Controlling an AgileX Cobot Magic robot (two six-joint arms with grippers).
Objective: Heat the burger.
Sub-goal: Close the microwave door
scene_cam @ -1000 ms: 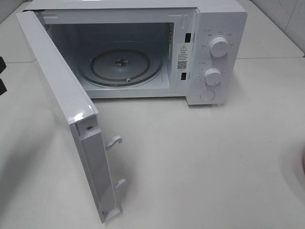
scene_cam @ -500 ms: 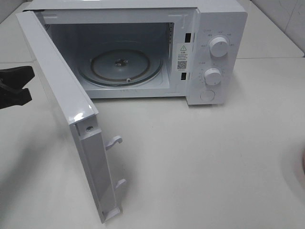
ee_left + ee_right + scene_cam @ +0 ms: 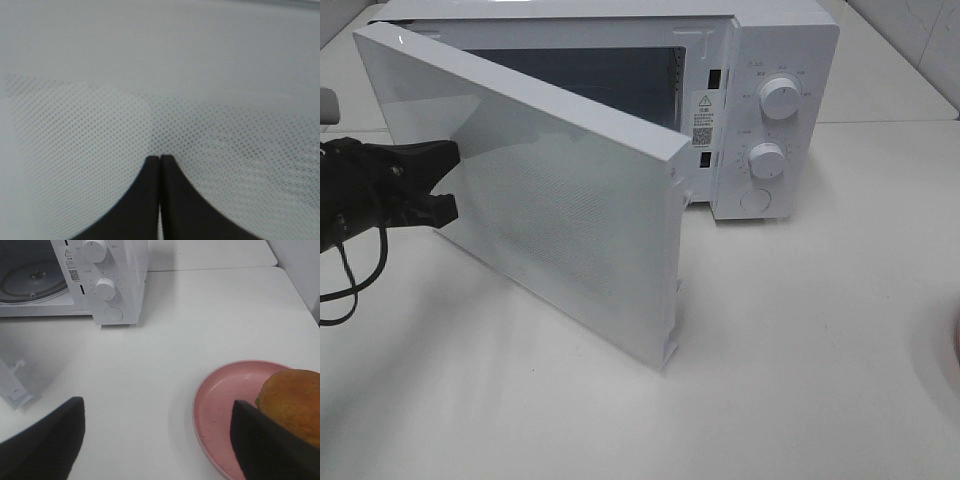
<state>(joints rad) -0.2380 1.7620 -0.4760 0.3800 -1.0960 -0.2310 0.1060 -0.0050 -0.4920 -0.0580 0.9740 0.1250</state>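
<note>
Golden-bun burger (image 3: 294,402) sits on pink plate (image 3: 225,410) right below right hand (image 3: 157,440), fingers apart; left hand (image 3: 160,165), fingers together, presses door (image 3: 550,200).

In the high view the microwave door (image 3: 560,210) hides nearly all of the cavity and the turntable. The left gripper (image 3: 438,185), at nine o'clock, is half cut by the frame's edge. The right wrist view cuts the burger (image 3: 292,402) and pink plate (image 3: 220,415) off at four o'clock. Print beside the microwave dials (image 3: 778,98) is too small to read. The left wrist view is blurred.
</note>
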